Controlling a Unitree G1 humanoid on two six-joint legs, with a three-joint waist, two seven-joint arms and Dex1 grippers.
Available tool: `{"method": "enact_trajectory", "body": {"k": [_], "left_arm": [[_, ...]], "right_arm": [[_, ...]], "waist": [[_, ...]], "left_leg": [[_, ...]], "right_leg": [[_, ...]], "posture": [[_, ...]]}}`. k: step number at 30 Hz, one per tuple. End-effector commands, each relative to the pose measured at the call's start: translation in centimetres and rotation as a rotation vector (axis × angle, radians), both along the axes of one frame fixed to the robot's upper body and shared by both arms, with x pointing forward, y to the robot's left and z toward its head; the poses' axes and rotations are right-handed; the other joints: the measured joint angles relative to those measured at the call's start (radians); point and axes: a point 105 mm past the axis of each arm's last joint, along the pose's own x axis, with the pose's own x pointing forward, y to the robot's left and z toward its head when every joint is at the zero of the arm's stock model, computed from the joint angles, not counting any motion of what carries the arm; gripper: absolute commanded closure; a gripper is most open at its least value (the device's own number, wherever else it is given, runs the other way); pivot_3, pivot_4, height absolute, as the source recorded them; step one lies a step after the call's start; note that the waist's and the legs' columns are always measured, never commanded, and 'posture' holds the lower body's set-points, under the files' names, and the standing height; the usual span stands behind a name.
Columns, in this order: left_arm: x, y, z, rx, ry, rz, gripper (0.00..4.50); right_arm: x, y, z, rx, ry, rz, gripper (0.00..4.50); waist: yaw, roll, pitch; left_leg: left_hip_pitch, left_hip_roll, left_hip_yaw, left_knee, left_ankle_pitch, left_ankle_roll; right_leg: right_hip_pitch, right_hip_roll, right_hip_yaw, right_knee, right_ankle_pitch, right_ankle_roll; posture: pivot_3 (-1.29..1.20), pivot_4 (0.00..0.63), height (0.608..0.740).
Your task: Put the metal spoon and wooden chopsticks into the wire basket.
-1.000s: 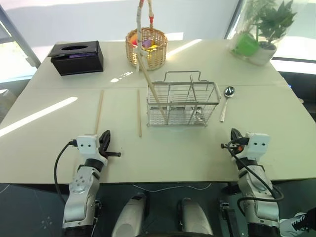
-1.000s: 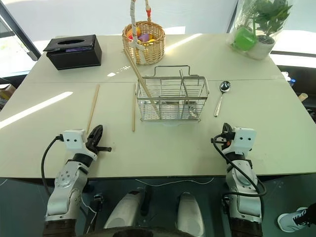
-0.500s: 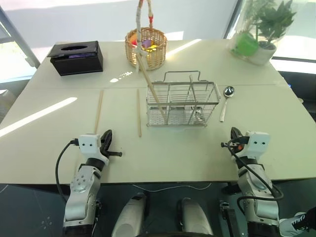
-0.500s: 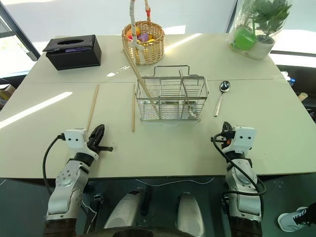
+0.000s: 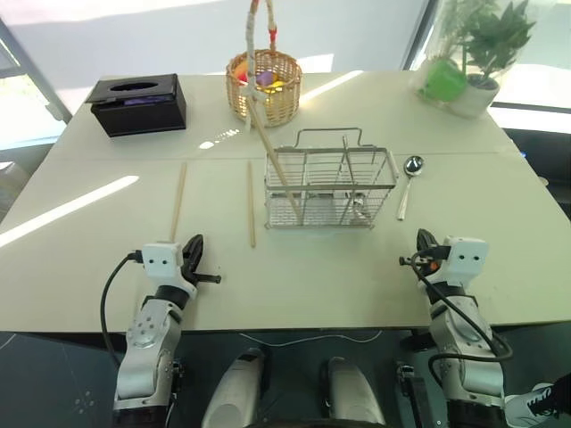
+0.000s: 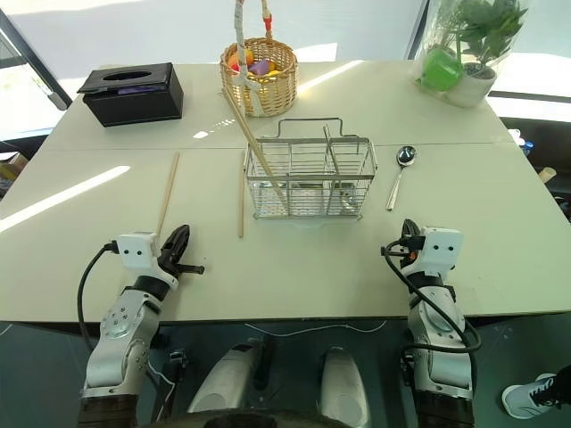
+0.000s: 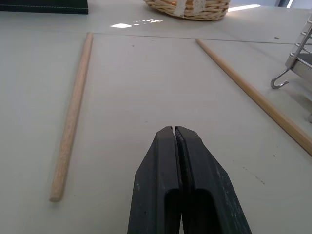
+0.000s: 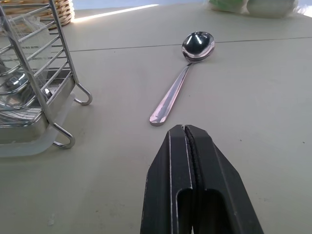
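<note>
Wire basket (image 6: 310, 177) mid-table, one wooden chopstick (image 6: 252, 148) already leaning in it; two wooden chopsticks (image 6: 167, 206) lie flat to its left, metal spoon (image 6: 399, 174) flat just right of it. Both end effectors, left (image 7: 174, 132) and right (image 8: 184, 128), closed, empty, near the table's front edge. Pick-up not yet begun; next: open, reach for a piece.

We see the table (image 5: 89, 267) from overhead through 2 head cameras; 2 wrist cameras skim it, facing 12 o'clock.

Wire basket (image 7: 297, 58) mostly beyond frame edge
</note>
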Motion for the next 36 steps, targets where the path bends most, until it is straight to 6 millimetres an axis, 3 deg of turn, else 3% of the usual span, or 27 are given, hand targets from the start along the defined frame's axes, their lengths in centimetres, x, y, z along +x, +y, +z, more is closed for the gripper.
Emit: {"method": "enact_trajectory", "body": {"k": [1,4,9,17,22,27,34,36], "left_arm": [[-0.2,-0.2,1.9,0.015,-0.057,-0.034,4.44],[-0.6,-0.2,3.6,0.016,-0.082,-0.100,4.44],[-2.5,-1.4,8.1,0.110,-0.126,-0.426,4.44],[-5.1,-2.6,15.2,0.208,-0.057,-0.912,4.44],[-4.6,-2.7,18.6,0.222,-0.034,-1.023,4.44],[-2.7,-3.6,20.6,0.170,-0.088,-1.005,4.44],[-1.1,-4.8,20.5,0.127,-0.121,-0.958,4.44],[-0.8,-5.0,20.3,0.111,-0.124,-0.940,4.50]], "right_arm": [[0.2,-0.2,1.2,-0.006,-0.049,-0.001,4.50],[0.3,-0.2,1.2,-0.008,-0.049,0.001,4.50],[0.6,-0.5,1.3,-0.012,-0.050,0.003,4.50],[1.8,-0.9,1.5,-0.037,-0.034,0.012,4.50],[2.8,-1.1,2.5,-0.030,-0.029,0.004,4.50],[3.6,-1.3,3.1,-0.050,0.033,-0.016,4.50],[5.2,-1.8,6.4,-0.063,0.086,-0.039,4.50],[5.8,-2.1,7.5,-0.059,0.090,-0.048,3.94]], "waist": [[0.000,0.000,0.000],[-0.001,0.000,0.000],[-0.004,0.002,0.001],[-0.006,0.008,-0.001],[-0.009,0.010,-0.001],[-0.008,0.009,-0.001],[-0.016,0.008,0.000],[-0.020,0.008,0.000]], "left_leg": [[0.000,0.000,0.000,0.000,0.000,0.000],[0.000,0.000,0.000,0.000,0.000,0.000],[-0.002,0.000,0.000,-0.001,0.000,0.000],[-0.002,0.001,-0.001,-0.002,0.000,0.000],[0.000,0.000,0.000,-0.003,0.000,0.000],[0.001,0.000,0.000,-0.003,0.001,-0.001],[0.001,0.000,0.000,-0.003,0.003,0.000],[0.001,0.000,0.000,-0.002,0.003,0.001]], "right_leg": [[0.000,0.000,0.000,0.000,0.000,0.000],[0.000,0.000,0.000,0.000,0.000,0.000],[-0.002,0.001,0.000,0.001,0.000,0.000],[-0.005,0.002,0.001,0.002,0.000,-0.001],[-0.005,0.003,0.002,0.002,0.000,-0.002],[-0.004,0.004,0.002,0.002,0.000,-0.002],[-0.001,0.004,0.003,0.002,0.000,-0.002],[-0.001,0.004,0.003,0.002,0.000,-0.002]], "posture": [[0.00,0.150,0.740],[0.00,0.150,0.740],[0.00,0.150,0.740],[0.00,0.150,0.740],[0.00,0.150,0.740],[0.00,0.150,0.740],[0.00,0.150,0.740],[0.00,0.150,0.740]]}}
